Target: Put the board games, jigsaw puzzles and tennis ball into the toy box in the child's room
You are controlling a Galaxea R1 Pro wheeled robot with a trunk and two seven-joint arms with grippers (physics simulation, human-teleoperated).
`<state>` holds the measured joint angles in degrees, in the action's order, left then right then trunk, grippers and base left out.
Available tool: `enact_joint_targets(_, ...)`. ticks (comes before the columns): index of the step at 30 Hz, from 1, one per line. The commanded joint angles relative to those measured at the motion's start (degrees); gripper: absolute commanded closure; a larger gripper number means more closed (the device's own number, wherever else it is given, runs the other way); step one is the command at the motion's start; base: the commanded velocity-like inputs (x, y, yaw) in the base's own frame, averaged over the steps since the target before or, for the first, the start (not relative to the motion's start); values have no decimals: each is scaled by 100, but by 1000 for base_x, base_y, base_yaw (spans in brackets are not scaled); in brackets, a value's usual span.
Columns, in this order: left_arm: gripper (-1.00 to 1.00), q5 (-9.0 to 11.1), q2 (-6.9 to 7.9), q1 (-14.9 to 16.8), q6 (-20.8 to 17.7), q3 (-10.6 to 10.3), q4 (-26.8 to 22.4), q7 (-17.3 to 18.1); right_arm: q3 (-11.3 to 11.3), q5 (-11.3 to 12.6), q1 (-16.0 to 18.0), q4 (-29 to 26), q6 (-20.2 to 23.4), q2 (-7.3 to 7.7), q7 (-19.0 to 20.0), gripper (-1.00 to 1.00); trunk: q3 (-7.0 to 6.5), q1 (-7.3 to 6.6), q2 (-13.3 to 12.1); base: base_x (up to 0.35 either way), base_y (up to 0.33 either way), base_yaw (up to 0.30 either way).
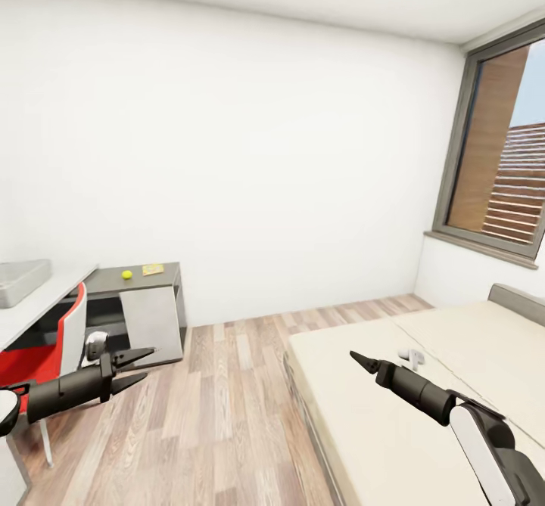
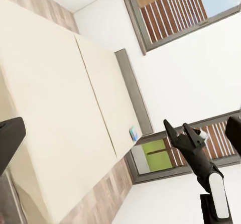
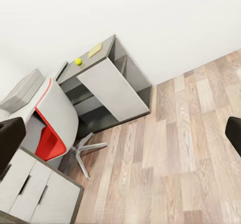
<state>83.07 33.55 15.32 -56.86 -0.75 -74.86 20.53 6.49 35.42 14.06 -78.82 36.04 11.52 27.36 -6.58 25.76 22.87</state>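
- On the low dark-grey cabinet section (image 1: pixel 144 273) against the white wall, the tennis ball (image 1: pixel 126 274) sits just beside a thin yellow-patterned jigsaw puzzle (image 1: pixel 153 269).
- At the head view's left edge, the toy box (image 1: pixel 21 279) rests on the white surface (image 1: pixel 38 305), with a red and white chair (image 1: pixel 53 355) below it.
- Right of the wood floor lies the bed (image 1: pixel 393 400); a small blue board game (image 2: pixel 133 133) lies near its headboard.
- Left gripper (image 1: pixel 136 368): fingers spread apart, holding nothing.
- Right gripper (image 1: pixel 362 361): fingers parted in the left wrist view, holding nothing, over the mattress.
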Motion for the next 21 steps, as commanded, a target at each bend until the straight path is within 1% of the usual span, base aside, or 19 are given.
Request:
enact_joint_targets(1,-100,-27,2,6,-9,-9,7,42,10,30,1,-3,43,0,6,-100,3,2,5,0,0,287)
enact_joint_targets(21,-100,-27,2,6,-9,-6,7,47,10,30,1,-2,43,0,8,-100,3,2,5,0,0,288)
